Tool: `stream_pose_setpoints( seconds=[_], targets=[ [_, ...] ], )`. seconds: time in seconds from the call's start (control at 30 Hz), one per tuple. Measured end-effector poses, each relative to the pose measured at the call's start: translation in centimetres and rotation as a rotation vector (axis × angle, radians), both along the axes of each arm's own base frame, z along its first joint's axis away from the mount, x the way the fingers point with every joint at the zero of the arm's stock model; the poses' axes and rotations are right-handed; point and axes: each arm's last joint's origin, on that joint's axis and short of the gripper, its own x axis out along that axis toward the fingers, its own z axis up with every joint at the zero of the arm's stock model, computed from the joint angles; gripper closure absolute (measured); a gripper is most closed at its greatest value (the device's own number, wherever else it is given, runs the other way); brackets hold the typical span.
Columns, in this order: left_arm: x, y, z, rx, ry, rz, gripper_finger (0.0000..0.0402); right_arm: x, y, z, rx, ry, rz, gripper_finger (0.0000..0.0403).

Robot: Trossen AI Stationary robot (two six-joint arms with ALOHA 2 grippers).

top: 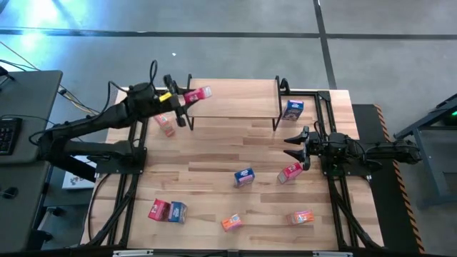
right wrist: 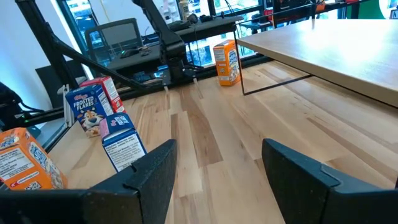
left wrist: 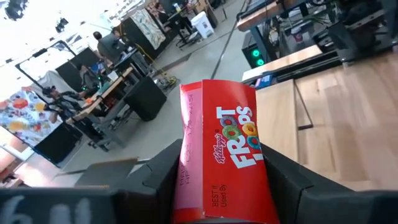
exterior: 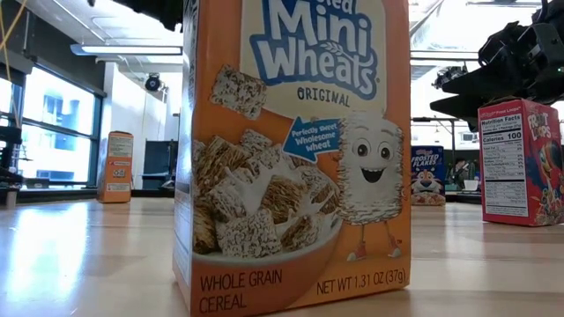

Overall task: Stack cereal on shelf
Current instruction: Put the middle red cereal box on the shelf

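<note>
Nearest the front edge of the table, at about six o'clock, loose cereal boxes wait, among them an orange Mini-Wheats box [exterior: 295, 154] standing upright. Toward three o'clock the right gripper [top: 298, 148] rests with fingers spread and empty, just beside a red box [top: 289, 172]. Farthest, near eleven o'clock, the left gripper [top: 180, 103] is clenched on a red Froot Loops box [left wrist: 221, 165], holding it over the left end of the shelf [top: 235, 98], probably to set it down there.

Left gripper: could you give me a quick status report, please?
Left gripper shut on a red box, raised at the shelf's left end. Right gripper open, empty, waiting right of centre. Shelf top bare; nothing in the way.
</note>
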Motion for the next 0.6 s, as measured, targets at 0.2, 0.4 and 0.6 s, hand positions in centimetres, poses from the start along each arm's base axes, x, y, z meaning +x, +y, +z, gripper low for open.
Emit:
stream_pose_setpoints(
  seconds=[0.2, 0.4, 0.6],
  targets=[
    [-1.1, 2.1, 0.5, 0.019, -0.047, -0.010, 0.0245, 0.0, 0.0, 0.0, 0.000, 0.000, 0.000, 0.0173],
    [-1.7, 4.1, 2.0, 0.009, -0.069, -0.029, 0.0245, 0.0, 0.0, 0.0, 0.000, 0.000, 0.000, 0.0173],
    [-1.1, 6.7, 3.6, -0.074, 0.007, -0.023, 0.0245, 0.0, 0.0, 0.0, 0.000, 0.000, 0.000, 0.0173]
  ],
)
